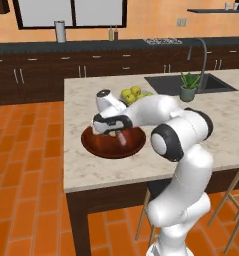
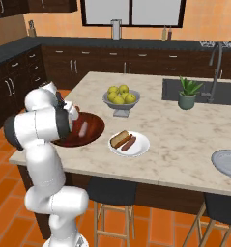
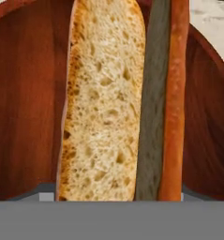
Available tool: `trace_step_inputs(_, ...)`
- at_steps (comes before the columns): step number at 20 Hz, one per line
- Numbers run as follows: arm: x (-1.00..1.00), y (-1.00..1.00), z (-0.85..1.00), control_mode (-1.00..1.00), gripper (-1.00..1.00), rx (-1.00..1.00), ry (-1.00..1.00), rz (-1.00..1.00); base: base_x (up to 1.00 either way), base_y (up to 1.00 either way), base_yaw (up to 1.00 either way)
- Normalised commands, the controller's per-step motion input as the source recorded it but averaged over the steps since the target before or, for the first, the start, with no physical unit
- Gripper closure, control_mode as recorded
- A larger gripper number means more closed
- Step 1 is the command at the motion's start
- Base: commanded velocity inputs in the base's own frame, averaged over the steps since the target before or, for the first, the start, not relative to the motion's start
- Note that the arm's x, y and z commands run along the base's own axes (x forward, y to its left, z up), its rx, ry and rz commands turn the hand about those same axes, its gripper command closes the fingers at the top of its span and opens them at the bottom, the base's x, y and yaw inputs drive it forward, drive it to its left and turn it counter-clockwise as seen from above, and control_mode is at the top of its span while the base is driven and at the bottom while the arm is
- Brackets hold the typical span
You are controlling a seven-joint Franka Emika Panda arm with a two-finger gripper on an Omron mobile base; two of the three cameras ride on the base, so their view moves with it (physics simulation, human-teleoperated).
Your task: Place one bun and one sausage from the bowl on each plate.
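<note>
**Getting a clean hold on the bun in the bowl**

My gripper [image 1: 113, 131] is down inside the bowl [image 1: 98, 147], right over the bun [image 3: 104, 108]. The bun lies lengthwise under my hand, cut crumb face up. The sausage [image 3: 174, 103] lies apart from it, both on the bowl's floor.

I judge the step in hand is taking this bun. To do it well, I should close across its narrow width near the middle, squeeze only lightly since the crumb looks soft, and keep the sausage outside the jaws. I should then lift straight up past the bowl's wall before swinging away.

Just beyond the bowl, the white plate [image 2: 142, 144] already carries a served bun [image 2: 120, 139] and a served sausage [image 2: 128, 143]. So this pair belongs on the grey plate [image 2: 228, 164], well apart from the bowl at the counter's far end.

My fingers are apart, but I cannot tell whether they are already pressing on the bun: my arm covers them in both base views, and only their tips show at the bottom of the hand view. The dark strip between the bun's two halves may be shadow. The grey plate is cut off by the picture's edge.
</note>
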Motion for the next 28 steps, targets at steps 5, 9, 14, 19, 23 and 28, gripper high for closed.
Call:
trace_step_inputs(5,-1.00,-0.81,0.57,-1.00,1.00,0.02,-0.41,-0.02,0.00,0.00,0.00)
trace_step_inputs(9,0.00,0.00,0.00,1.00,1.00,0.00,0.00,0.00,-1.00,-1.00,-0.12)
trace_step_inputs(14,0.00,0.00,0.00,1.00,1.00,0.00,0.00,0.00,-0.43,-1.00,-0.23)
trace_step_inputs(19,0.00,0.00,0.00,1.00,1.00,0.00,0.00,0.00,0.48,-1.00,-0.25)
trace_step_inputs(23,0.00,0.00,0.00,1.00,1.00,0.00,0.00,0.00,0.86,-1.00,-0.14)
trace_step_inputs(28,0.29,-0.18,-0.21,-1.00,1.00,0.02,0.18,0.00,0.59,-0.52,-0.01)
